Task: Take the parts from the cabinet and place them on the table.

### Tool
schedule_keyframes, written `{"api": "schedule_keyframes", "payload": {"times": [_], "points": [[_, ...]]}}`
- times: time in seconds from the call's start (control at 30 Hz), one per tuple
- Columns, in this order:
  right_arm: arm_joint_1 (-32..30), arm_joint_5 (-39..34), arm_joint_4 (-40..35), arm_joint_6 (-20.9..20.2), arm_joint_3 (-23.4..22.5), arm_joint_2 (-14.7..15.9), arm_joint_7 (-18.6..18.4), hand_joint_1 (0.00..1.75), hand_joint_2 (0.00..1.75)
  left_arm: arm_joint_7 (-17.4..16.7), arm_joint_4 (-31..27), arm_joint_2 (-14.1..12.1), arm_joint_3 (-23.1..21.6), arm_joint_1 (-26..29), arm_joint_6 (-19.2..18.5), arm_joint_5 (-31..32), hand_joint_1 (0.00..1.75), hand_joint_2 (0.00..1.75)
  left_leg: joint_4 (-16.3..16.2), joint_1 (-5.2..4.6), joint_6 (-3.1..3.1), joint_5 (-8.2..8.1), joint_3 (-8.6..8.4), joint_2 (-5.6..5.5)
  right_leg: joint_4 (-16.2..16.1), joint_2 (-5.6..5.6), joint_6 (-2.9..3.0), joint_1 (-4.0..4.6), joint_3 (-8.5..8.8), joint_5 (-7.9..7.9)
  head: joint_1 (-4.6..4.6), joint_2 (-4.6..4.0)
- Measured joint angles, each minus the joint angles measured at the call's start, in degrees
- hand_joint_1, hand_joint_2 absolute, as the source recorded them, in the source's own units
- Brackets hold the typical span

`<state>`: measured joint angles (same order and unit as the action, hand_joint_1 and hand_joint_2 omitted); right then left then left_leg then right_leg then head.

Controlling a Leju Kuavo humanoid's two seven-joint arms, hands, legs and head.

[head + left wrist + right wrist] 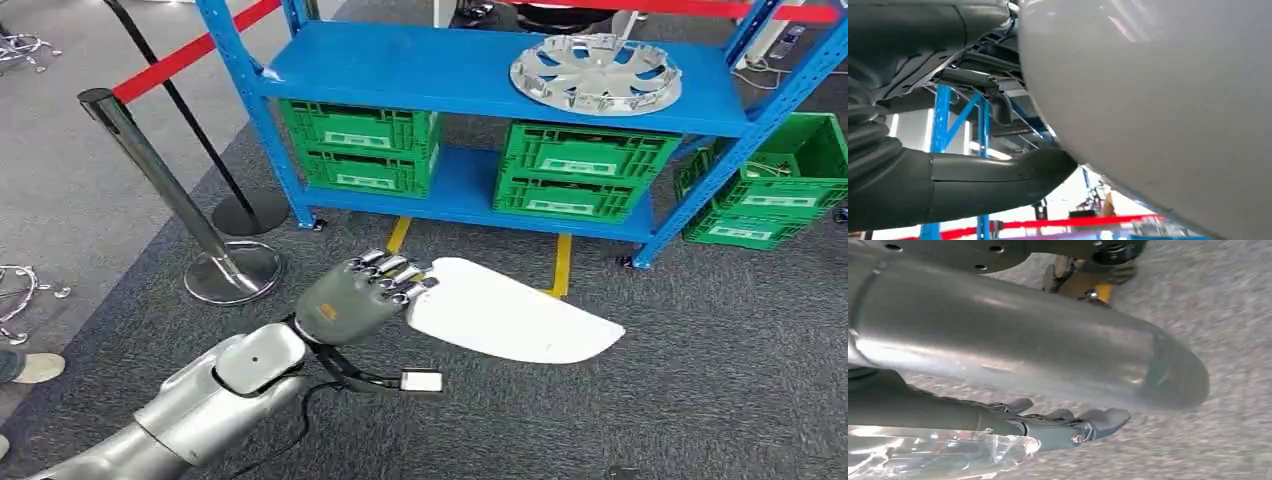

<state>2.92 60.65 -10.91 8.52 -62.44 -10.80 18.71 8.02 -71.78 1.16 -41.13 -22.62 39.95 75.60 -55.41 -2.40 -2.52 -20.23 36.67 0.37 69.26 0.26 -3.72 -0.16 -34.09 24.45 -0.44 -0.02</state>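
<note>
Grey carpet [740, 380] covers the floor, with a blue metal shelving rack [420, 70] standing at the far side in the head view. On the rack's upper shelf lies a silver wheel cover [596, 72], flat, toward the right end. Below it, on the lower shelf, sit two stacks of green plastic crates [365, 145], one left and one right; more green crates [775, 185] stand on the floor just past the rack's right post, partly cut off by the picture edge. Two yellow floor strips [561, 262] run out from under the rack. To the left, chrome stanchion posts [160, 190] carry a red belt [185, 55], and the toe of a person's shoe [35, 368] shows at the left edge.

Low in the head view the silver left arm reaches forward, and the left hand [362, 297] grips the near edge of a white curved panel [510, 312], fingers folded over its top; the panel is held above the carpet, in front of the rack. In the left wrist view the panel's pale underside [1158, 110] takes up much of the picture, with the grey thumb [998, 175] pressed beneath it, and blue rack posts blurred behind.

The right hand [1068, 427] appears in the right wrist view, blurred, its dark fingers stretched out beside its own grey thumb [1023, 340]; whether it holds anything cannot be told
</note>
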Motion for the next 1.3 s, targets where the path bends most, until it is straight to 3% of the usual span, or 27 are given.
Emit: {"api": "schedule_keyframes", "payload": {"times": [0.03,0.07,0.1,0.13,0.2,0.23,0.27,0.3,0.33,0.37,0.43,0.5,0.57,0.63,0.7,0.77,0.87,0.9,0.93,1.0,1.03,1.07,1.17,1.2,1.23,1.27,1.3], "points": [[0.28,0.07,0.02,-0.02,0.09,-0.29,-0.02,0.0,0.0,0.61,-0.35,-0.19,0.84,0.42,0.0,0.0,0.94,1.75,-0.47,-0.23,0.4,0.51,0.68,-0.19,-5.78,0.19,-0.48,-0.15,4.1,4.02,0.11,0.0],[0.45,0.15,-0.02,-0.02,0.28,-0.53,-0.02,0.0,0.0,1.09,-0.76,-0.42,1.59,0.72,0.0,0.02,0.94,1.75,-0.99,-0.39,0.5,0.8,1.16,-0.15,-12.13,0.36,0.05,-0.03,7.92,6.54,0.07,0.0],[0.62,0.17,0.0,-0.04,0.42,-0.59,-0.13,0.0,0.0,1.22,-0.94,-0.5,2.21,0.95,0.02,0.07,0.94,1.75,-0.79,-0.38,0.43,1.68,0.96,-0.16,-11.14,0.37,1.06,0.06,6.38,6.16,-0.35,0.0],[0.72,0.33,0.0,-0.04,0.55,-0.61,-0.09,0.0,0.0,1.4,-1.05,-0.57,2.75,0.97,0.07,0.11,0.94,1.75,-0.73,-0.28,0.46,2.32,1.21,-0.19,-11.08,0.38,1.07,0.25,6.19,5.9,-0.09,0.0],[0.62,0.55,0.11,-0.07,0.61,-1.01,-0.17,0.0,0.0,2.12,-1.27,-0.83,3.82,1.84,0.07,0.39,0.94,1.75,-0.78,-0.23,0.95,2.77,2.03,-0.4,-11.05,0.13,2.42,-0.28,4.99,4.96,0.11,0.0],[0.73,0.59,0.11,-0.02,0.66,-1.01,-0.2,0.0,0.0,2.38,-1.46,-1.0,4.39,2.35,0.07,0.63,0.94,1.75,-1.85,-0.16,1.71,0.05,2.63,-0.49,-11.05,0.14,3.08,-0.32,4.39,4.34,-0.09,0.0],[0.76,0.66,0.11,0.0,0.77,-1.01,-0.17,0.0,0.0,2.62,-1.68,-1.07,4.89,2.71,0.07,0.79,0.94,1.75,-4.88,0.3,2.41,-4.01,3.55,-0.47,-11.06,0.1,3.44,-0.39,3.94,3.54,-0.83,0.0],[0.74,0.74,0.11,0.02,0.89,-1.01,-0.15,0.0,0.0,2.77,-1.83,-1.11,5.46,2.87,0.07,0.81,0.94,1.75,-8.69,0.82,2.96,-7.55,4.46,-0.46,-11.05,0.13,3.53,-0.43,3.07,2.8,-0.77,0.0],[0.68,0.96,0.13,0.07,0.96,-1.01,-0.11,0.0,0.0,2.97,-1.84,-1.14,5.75,2.93,0.07,0.81,0.94,1.75,-12.99,1.29,3.38,-9.94,5.34,-0.44,-11.01,0.11,3.49,-0.45,2.21,1.98,-0.81,0.0],[0.66,1.18,0.13,0.31,1.07,-1.03,0.04,0.0,0.0,3.17,-1.86,-1.18,6.18,3.11,0.07,0.92,0.94,1.75,-16.7,1.61,3.67,-10.43,6.04,-0.44,-10.95,0.11,3.39,-0.5,1.35,1.35,-0.79,0.0],[0.59,1.62,0.13,1.01,1.38,-1.03,0.2,0.0,0.0,3.39,-1.92,-1.2,6.73,3.74,0.07,1.16,0.94,1.75,-17.96,2.09,3.95,-7.22,4.59,-0.44,-10.94,0.06,3.05,-0.62,-0.22,0.18,-0.81,0.0],[0.63,1.73,0.13,1.18,1.64,-1.03,0.22,0.0,0.0,3.58,-2.16,-1.2,7.06,3.9,0.07,1.2,0.94,1.75,-10.9,2.24,3.76,-4.37,-0.75,-0.44,-10.93,0.06,2.59,-0.69,-1.38,-0.8,-0.81,0.0],[0.7,1.81,0.13,1.22,1.92,-1.05,0.31,0.0,0.0,3.67,-2.69,-1.16,7.54,3.84,0.07,1.22,0.94,1.75,-1.37,2.07,3.28,-6.37,-7.74,-0.48,-10.85,0.15,1.99,-0.48,-1.91,-1.46,-0.85,0.0],[0.72,1.97,0.13,1.44,1.94,-1.11,0.35,0.0,0.0,3.69,-2.86,-1.16,7.82,3.84,0.09,1.2,0.94,1.75,-0.13,1.86,2.92,-6.84,-7.5,-0.51,-11.09,-0.22,1.13,-0.61,-2.13,-2.48,-0.79,0.0],[0.54,2.3,0.13,2.01,2.12,-1.14,0.31,0.0,0.0,3.69,-2.86,-1.2,7.91,4.01,0.09,1.22,0.94,1.75,0.49,1.77,1.95,-5.82,-7.22,-0.91,-11.58,-0.65,0.29,-0.75,-2.12,-3.12,-0.83,0.0],[0.48,2.43,0.13,2.27,2.38,-1.14,0.24,0.0,0.0,3.69,-2.86,-1.14,7.95,4.0,0.09,1.25,0.94,1.75,0.49,1.95,1.17,-4.97,-6.66,-1.31,-7.72,-0.45,0.17,-0.81,-4.08,0.62,-0.5,0.0],[0.47,2.43,0.13,2.27,2.45,-1.14,0.18,0.0,0.0,3.69,-2.86,-1.16,7.95,4.42,0.07,1.38,0.94,1.75,0.4,1.49,0.73,-3.82,-5.18,-2.03,5.77,-0.44,0.05,-0.67,-8.9,7.53,-0.31,0.0],[0.42,2.43,0.13,2.27,2.47,-1.14,0.17,0.0,0.0,3.69,-2.86,-1.18,7.93,4.61,0.09,1.44,0.94,1.75,0.39,1.33,0.73,-3.45,-4.73,-2.49,6.72,-0.43,0.15,-0.6,-8.77,7.65,-0.35,0.0],[0.38,2.43,0.13,2.27,2.47,-1.14,0.15,0.0,0.0,3.69,-2.86,-1.18,7.95,4.68,0.07,1.72,0.94,1.75,0.33,1.21,0.75,-3.14,-4.4,-2.96,4.95,-0.39,0.35,-0.5,-7.17,6.62,-0.35,0.0],[0.37,2.43,0.13,2.27,2.47,-1.14,0.18,0.0,0.0,3.6,-2.86,-1.18,7.95,4.64,0.09,2.09,0.94,1.75,0.11,1.09,0.98,-2.71,-3.85,-4.12,-4.34,0.69,0.98,-0.33,-1.16,3.04,-0.33,0.0],[0.39,2.43,0.13,2.27,2.47,-1.14,0.18,0.0,0.0,3.6,-2.86,-1.18,7.95,4.57,0.09,2.3,0.94,1.75,-0.09,1.09,1.13,-2.57,-3.63,-4.67,-9.44,2.55,1.36,-0.31,2.1,1.97,-0.33,0.0],[0.45,2.4,0.13,2.27,2.47,-1.14,0.2,0.0,0.0,3.58,-2.86,-1.11,8.02,4.49,0.09,2.34,0.94,1.75,-0.28,0.83,1.43,-2.31,-3.15,-5.02,-11.13,4.72,1.56,-0.6,2.95,3.19,-0.44,0.0],[0.33,2.4,0.13,2.27,2.49,-1.14,0.26,0.0,0.0,3.58,-2.88,-1.03,8.15,4.35,0.09,2.73,0.94,1.75,-0.58,1.3,2.2,-1.41,-2.18,-6.54,-10.99,2.78,1.94,-0.13,2.78,2.32,-0.42,0.0],[0.29,2.43,0.13,2.3,2.49,-1.14,0.28,0.0,0.0,3.58,-2.91,-1.07,8.35,4.3,0.09,2.93,0.94,1.75,-0.67,1.06,2.45,-1.25,-1.97,-7.14,-11.21,2.13,2.27,-0.56,2.74,2.0,-0.42,0.0],[0.34,2.45,0.17,2.21,2.56,-1.31,0.28,0.0,0.0,3.56,-3.1,-1.11,8.74,4.29,0.11,3.15,0.94,1.75,-1.05,0.96,2.7,-1.87,-1.69,-5.43,-11.45,1.4,2.6,-0.74,2.73,1.72,-0.34,0.0],[0.45,2.45,0.17,2.21,2.6,-1.31,0.35,0.0,0.0,3.52,-3.36,-1.18,9.0,3.88,0.13,3.39,0.94,1.75,-2.84,0.91,3.27,-3.61,-0.79,-3.09,-11.52,0.89,2.94,-0.75,2.65,1.55,-1.28,0.0],[0.35,2.45,0.17,2.14,2.67,-1.31,0.35,0.0,0.0,3.32,-3.45,-1.18,9.05,3.32,0.13,3.56,0.94,1.75,-7.43,1.3,3.84,-6.36,1.29,-1.9,-11.52,-0.02,3.01,-0.74,2.47,1.5,-1.49,0.0]]}}
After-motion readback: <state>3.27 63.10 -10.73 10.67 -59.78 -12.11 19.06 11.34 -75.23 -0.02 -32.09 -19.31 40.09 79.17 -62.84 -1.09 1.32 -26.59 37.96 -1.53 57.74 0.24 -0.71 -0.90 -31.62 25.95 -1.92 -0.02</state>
